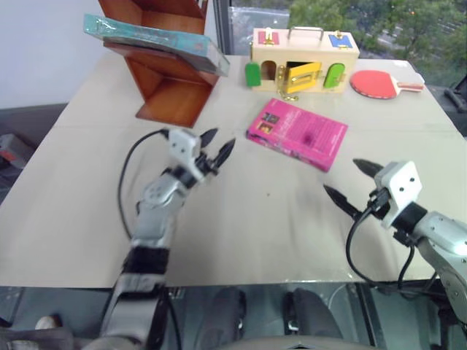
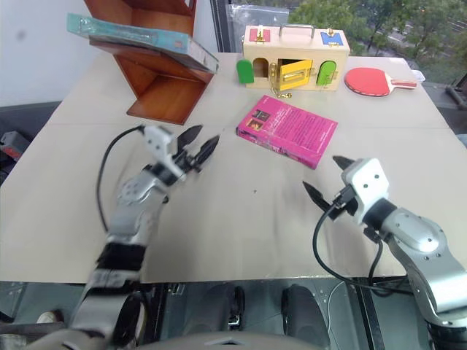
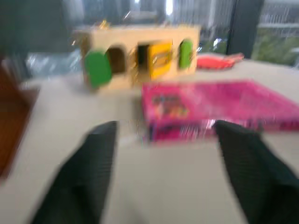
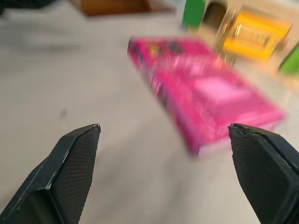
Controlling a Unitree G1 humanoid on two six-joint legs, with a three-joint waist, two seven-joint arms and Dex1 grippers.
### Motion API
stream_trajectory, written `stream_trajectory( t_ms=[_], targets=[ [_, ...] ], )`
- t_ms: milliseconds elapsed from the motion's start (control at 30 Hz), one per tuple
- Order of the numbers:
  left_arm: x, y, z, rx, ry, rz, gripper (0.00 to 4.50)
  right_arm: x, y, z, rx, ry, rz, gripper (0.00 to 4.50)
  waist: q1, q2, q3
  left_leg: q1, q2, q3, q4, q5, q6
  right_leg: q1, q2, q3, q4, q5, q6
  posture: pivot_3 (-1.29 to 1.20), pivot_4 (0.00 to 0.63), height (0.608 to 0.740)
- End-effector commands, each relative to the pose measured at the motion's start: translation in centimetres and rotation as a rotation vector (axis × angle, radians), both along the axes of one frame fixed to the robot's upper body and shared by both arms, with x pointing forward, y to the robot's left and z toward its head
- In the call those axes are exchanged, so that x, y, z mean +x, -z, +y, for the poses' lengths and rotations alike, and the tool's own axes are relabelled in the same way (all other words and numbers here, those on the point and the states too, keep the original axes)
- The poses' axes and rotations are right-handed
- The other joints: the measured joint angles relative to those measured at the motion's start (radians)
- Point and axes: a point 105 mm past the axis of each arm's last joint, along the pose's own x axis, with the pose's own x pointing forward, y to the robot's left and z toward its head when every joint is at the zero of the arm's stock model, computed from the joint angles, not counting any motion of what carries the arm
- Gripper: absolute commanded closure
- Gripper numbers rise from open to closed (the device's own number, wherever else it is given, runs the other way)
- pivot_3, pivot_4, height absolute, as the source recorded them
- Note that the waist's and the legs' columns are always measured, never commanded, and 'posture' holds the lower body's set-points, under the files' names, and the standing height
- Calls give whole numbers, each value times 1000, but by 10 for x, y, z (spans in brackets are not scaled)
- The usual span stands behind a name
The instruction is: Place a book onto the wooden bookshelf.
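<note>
Book (image 1: 157, 42), large, thin, teal-green with mottled turquoise cover, lies flat across the upper slanted board of the reddish-brown polished wooden bookshelf (image 1: 175, 91) at the far left of the pale table (image 1: 241, 226), one end jutting past the shelf's right edge. Left gripper (image 1: 217, 146) hovers over the table in front of the shelf, its 2 black fingers spread and holding nothing; right gripper (image 1: 352, 182) hangs near the right front edge, fingers spread wide, also holding nothing. Magenta-pink rectangular book (image 1: 297, 133) lies flat mid-table between the 2 grippers, with a pale wooden box with coloured doors (image 1: 303, 62) and a red table-tennis paddle (image 1: 379, 84) behind it.
</note>
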Motion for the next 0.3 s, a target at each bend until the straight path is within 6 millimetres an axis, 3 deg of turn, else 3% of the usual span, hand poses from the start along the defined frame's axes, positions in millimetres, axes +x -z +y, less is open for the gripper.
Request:
stream_trajectory(
  t_ms=[33,133,300],
  targets=[
    [-21,-10,17,27,-3,4,34,-14,-10,-14,-38,3,-31,0,5,1,0,0,-1,0,0,0,0,0,-1,-1,0,0,0,0,150,740],
    [-44,1,40,126,-22,66,34,-30,-5,-30,-68,13,13,0,2,3,-2,0,-1,0,0,0,1,1,-2,0,-1,0,0,0,150,740],
    [-61,8,76,214,-80,151,34,-40,0,-46,-89,36,44,0,2,4,-2,4,0,0,-3,-2,3,2,-2,0,-1,0,-1,0,150,740]
  ],
)
